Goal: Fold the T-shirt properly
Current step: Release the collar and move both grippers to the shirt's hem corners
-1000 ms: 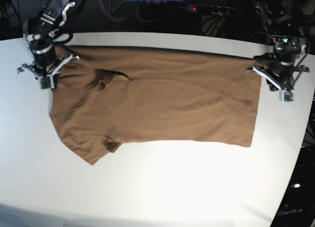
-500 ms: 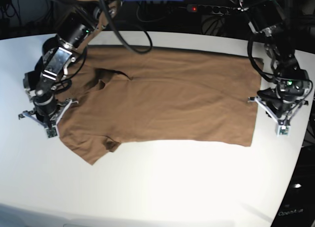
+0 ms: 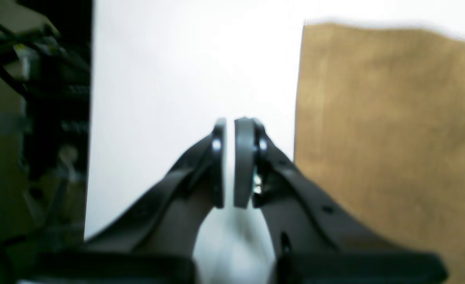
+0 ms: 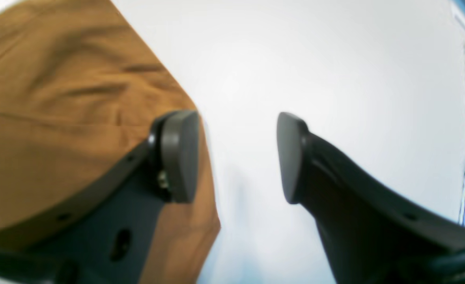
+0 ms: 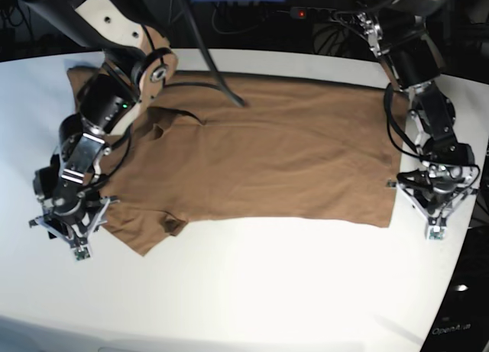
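My right fingers: my right gripper [image 4: 238, 157] has its two dark pads [image 4: 179, 156] spread wide apart. Nothing is between them, just white table.
My right fingers and the cloth: in the right wrist view the left pad sits over the edge of the T-shirt [image 4: 58, 118]. I cannot tell if it touches the cloth. The other pad is over bare table.
My left fingers: my left gripper [image 3: 234, 163] is pinched almost shut, with only a thin line of white between the pads [image 3: 243, 161]. It holds nothing.
My left fingers and the cloth: they point down at bare table [image 3: 177, 98]. The straight edge of the shirt runs up and down just to the right of them in the left wrist view, and does not touch them.
My right gripper in the base view: low on the left side of the frame [image 5: 72, 230], at the tip of the shirt's lower sleeve.
My left gripper in the base view: low on the right side [image 5: 435, 207], just beside the shirt's lower right corner.
The T-shirt: tan-brown, spread flat across the middle of the white table [image 5: 252, 291], neck end on the left, bottom hem on the right. A few wrinkles near the collar in the upper left.
Behind the table: dark cables and a black power strip [image 5: 325, 14] with a red light along the top of the frame.
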Available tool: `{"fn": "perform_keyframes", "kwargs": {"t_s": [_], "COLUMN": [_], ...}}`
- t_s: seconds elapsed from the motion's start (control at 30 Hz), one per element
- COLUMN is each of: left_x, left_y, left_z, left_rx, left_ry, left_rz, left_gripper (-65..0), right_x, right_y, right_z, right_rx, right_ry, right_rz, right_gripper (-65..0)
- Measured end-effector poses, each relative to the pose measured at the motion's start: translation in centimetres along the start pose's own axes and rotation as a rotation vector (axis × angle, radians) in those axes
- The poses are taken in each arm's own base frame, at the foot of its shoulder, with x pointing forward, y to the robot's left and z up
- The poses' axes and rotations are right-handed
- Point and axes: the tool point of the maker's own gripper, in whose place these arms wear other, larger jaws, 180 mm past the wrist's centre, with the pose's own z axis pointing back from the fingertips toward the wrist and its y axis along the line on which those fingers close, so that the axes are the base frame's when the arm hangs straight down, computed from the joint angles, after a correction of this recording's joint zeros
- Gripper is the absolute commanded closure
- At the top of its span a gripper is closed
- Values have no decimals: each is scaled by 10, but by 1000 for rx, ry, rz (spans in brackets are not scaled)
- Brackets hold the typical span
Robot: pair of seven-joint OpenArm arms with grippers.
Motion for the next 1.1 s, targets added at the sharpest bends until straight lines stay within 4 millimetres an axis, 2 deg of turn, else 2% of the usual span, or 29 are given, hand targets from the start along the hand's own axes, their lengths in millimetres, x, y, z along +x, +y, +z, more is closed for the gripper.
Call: {"fn": "perform_keyframes", "kwargs": {"t_s": [0.07, 0.13, 0.2, 0.27, 0.3, 0.47, 0.63, 0.73, 0.83, 0.9, 1.0, 1.1], "left_x": [8, 11, 8, 6, 6, 14, -11, -2, 18, 22, 30, 36], "left_y": [0, -2, -1, 1, 0, -19, -31, -38, -41, -40, -38, -41], "left_z": [-1, -2, -2, -2, -3, -25, -49, -55, -56, -56, -60, -67], "left_rx": [5, 1, 4, 8, 5, -72, -131, -158, -167, -166, -174, -202], "left_ry": [-17, -24, -12, -8, -5, 24, 145, 147, 101, 97, 109, 122], "left_rz": [1, 3, 3, 1, 2, 12, 28, 43, 53, 54, 63, 74], "left_gripper": [-94, -200, -338, -428, -453, -462, -462, -462, -462, -462, -463, -463], "right_x": [5, 4, -5, -9, -9, -4, -4, -4, -6, -9, -17, -16], "right_y": [9, 18, 23, 23, 21, 15, 18, 18, 13, 10, 16, 18], "right_z": [-6, -10, -10, -10, -10, -10, -10, -10, -10, -10, -10, -10], "right_rx": [32, 59, 71, 68, 65, 52, 61, 61, 53, 45, 58, 63], "right_ry": [-5, -4, 15, 27, 27, 15, 19, 16, 21, 22, 42, 38], "right_rz": [-8, -9, -6, -1, -1, 15, 22, 22, 26, 28, 42, 42], "right_gripper": [-354, -366, -367, -367, -367, -367, -367, -367, -367, -367, -367, -367]}}
